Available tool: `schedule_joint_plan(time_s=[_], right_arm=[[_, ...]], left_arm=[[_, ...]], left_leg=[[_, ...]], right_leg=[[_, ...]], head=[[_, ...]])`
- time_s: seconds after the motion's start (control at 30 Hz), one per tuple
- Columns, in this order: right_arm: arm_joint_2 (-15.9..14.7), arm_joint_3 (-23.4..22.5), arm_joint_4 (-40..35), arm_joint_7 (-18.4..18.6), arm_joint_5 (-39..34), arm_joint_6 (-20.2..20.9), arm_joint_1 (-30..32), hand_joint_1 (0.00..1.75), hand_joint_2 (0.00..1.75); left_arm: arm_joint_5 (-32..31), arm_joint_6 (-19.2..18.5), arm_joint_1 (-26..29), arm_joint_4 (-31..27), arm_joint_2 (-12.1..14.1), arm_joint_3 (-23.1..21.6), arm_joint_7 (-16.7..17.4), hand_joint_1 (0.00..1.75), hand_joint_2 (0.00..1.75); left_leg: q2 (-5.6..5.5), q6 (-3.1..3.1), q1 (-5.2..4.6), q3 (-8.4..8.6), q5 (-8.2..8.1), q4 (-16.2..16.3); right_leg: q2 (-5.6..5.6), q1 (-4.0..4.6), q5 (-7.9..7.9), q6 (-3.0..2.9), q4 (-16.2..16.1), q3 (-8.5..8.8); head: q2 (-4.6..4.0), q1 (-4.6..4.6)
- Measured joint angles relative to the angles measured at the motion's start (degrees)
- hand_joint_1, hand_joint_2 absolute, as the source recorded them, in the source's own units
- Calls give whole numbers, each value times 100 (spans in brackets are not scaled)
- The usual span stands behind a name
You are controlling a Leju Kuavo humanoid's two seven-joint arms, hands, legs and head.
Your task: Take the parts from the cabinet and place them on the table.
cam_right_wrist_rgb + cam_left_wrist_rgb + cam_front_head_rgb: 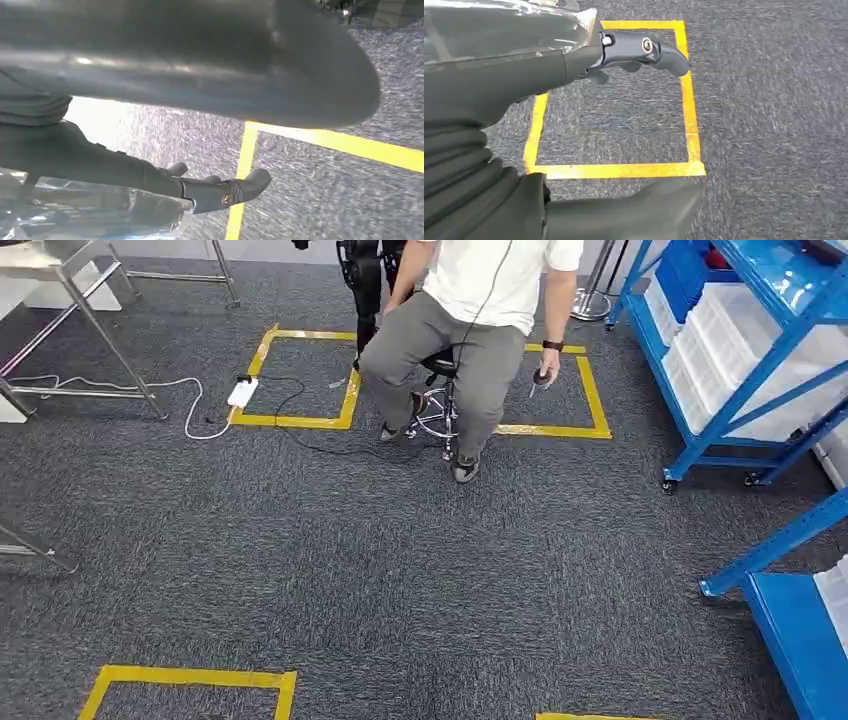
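Observation:
A blue shelf rack [742, 392] stands at the right in the head view, loaded with white plastic bins [735, 335]. The parts themselves are hidden. My left hand [574, 65] hangs above grey carpet, its dark fingers [644, 47] stretched out and its thumb [654, 205] well apart, with nothing between them. My right hand [150, 175] hangs the same way, fingers [235, 187] extended and a blurred thumb [225, 65] apart, gripping nothing. Crinkled clear plastic [524, 20] lies along the outer side of the left hand's fingers, and more of it [90, 210] beside the right hand's.
A person [480, 300] sits on a wheeled stool [440, 415] straight ahead. A metal-framed table [90, 310] stands far left, and another leg [30, 550] nearer. A second blue shelf [800, 640] juts in at lower right. A power strip [243, 392] with cables lies on a yellow tape square [300, 420].

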Motion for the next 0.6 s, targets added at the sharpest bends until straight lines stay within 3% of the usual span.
schedule_joint_plan(time_s=[0.03,0.07,0.1,0.17,0.2,0.23,0.27,0.33,0.37,0.4,0.47,0.5,0.53,0.57,0.6], right_arm=[[7,0,0,0,0,0,-18,0,0],[4,0,0,0,-2,0,-30,0,0],[13,2,0,-4,-2,0,-36,0,0],[-4,0,0,-4,-4,0,-17,0,0],[-11,0,0,-2,-2,0,-17,0,0],[-4,0,0,-4,-4,0,-6,0,0],[-7,0,0,-2,-4,0,-16,0,0],[-7,0,0,-2,-18,33,-36,0,0],[-7,-7,0,-9,-114,156,-34,0,0],[-7,-33,0,-24,-222,270,-25,0,0],[0,-135,0,-48,-515,509,-17,0,0],[11,-234,0,-57,-696,636,-27,0,0],[24,-330,0,-57,-754,686,-33,0,0],[41,-380,0,-55,-752,702,-56,0,0],[57,-398,0,-55,-739,719,-62,0,0]], left_arm=[[0,0,-2,0,9,0,0,0,175],[2,0,2,0,13,0,-2,0,175],[2,0,-1,0,13,0,0,0,175],[2,0,-29,0,4,-2,0,0,175],[2,0,-39,-4,4,-2,-2,0,175],[2,0,-47,-4,2,-2,0,0,175],[-4,-2,-42,-4,-4,-4,0,0,175],[-4,-7,-6,0,-4,-2,15,0,175],[-4,-53,6,2,0,-4,81,0,175],[2,-91,9,7,0,-9,137,0,175],[2,-270,6,9,0,-24,242,0,175],[2,-396,7,9,7,-39,315,0,175],[2,-515,7,13,17,-65,412,0,175],[4,-607,9,28,31,-79,496,0,175],[2,-654,0,33,35,-94,547,0,175]], left_leg=[[56,-31,-31,33,-18,3],[111,-84,-54,54,-57,7],[152,-114,-51,79,-58,0],[286,-164,-39,144,-86,-22],[248,-217,3,135,-129,20],[-21,-245,16,110,-225,140],[-257,-247,27,-29,-448,449],[-422,-261,23,-442,-887,1299],[-453,-264,23,-674,-1012,1727],[-459,-263,24,-735,-931,1786],[-485,-230,25,-521,-498,1247],[-575,-204,26,-257,-188,679],[-803,-175,36,-70,-18,277],[-970,-166,39,3,-31,45],[-864,-169,27,-14,-32,68]], right_leg=[[-331,9,65,-73,-226,129],[-338,81,114,-89,-289,158],[-237,93,121,-163,-265,154],[-107,118,122,-224,-268,77],[-27,-16,158,-300,-311,168],[24,13,162,-308,-315,167],[73,6,188,-369,-312,162],[220,30,197,-413,-309,141],[326,48,204,-424,-307,132],[407,58,205,-424,-306,135],[552,58,206,-421,-302,157],[637,58,207,-419,-302,173],[707,55,211,-412,-301,171],[766,129,199,-384,-243,138],[823,106,215,-352,-270,117]], head=[[0,-4],[0,-6],[0,-6],[0,-22],[0,-24],[0,-41],[0,-52],[0,-57],[0,-52],[0,-54],[0,-54],[0,-57],[0,-55],[0,-52],[0,-41]])
